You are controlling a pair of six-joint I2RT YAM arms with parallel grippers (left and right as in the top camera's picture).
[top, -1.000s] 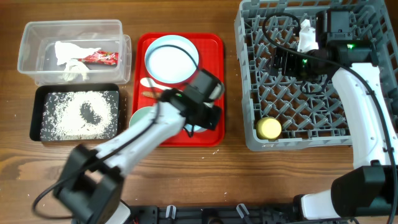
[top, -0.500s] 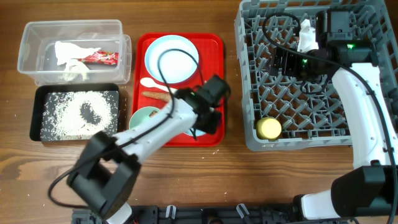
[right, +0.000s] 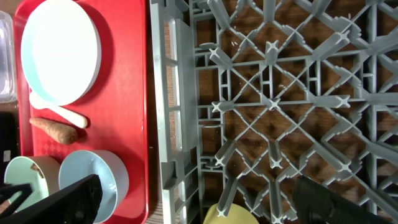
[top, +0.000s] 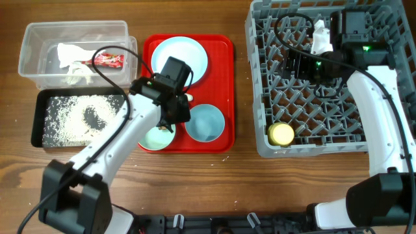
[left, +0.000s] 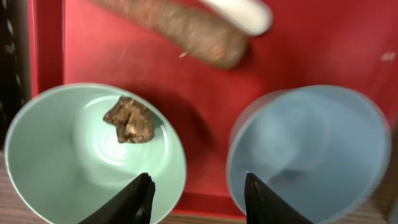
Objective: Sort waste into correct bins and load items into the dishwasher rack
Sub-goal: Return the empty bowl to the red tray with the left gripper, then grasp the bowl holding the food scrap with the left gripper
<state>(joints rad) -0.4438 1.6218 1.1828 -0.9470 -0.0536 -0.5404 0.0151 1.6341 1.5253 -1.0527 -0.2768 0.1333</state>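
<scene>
My left gripper [top: 177, 117] is open and empty, low over the front of the red tray, its fingers [left: 199, 190] straddling the gap between two bowls. The mint green bowl [left: 62, 174] holds a small brown food lump [left: 129, 119]. The pale blue bowl [left: 311, 155] is empty. The carrot-like root [left: 180, 31] and white spoon [left: 239, 9] lie just behind them. The round plate [top: 188, 55] sits at the tray's back. My right gripper [right: 208, 199] is open and empty above the grey rack [top: 312, 84]. A yellow cup [top: 282, 134] stands in the rack's front left.
The clear tub [top: 39, 39] at the back left holds white tissue [top: 71, 55] and the red wrapper [top: 107, 60]. The black tray [top: 39, 120] in front of it holds rice grains [top: 71, 117]. The flat red tray [top: 224, 84] lies between bins and rack.
My left arm has swung from the tray's right front to the left, uncovering the pale blue bowl. Its gripper now hangs between the two bowls. The right arm has not moved.
</scene>
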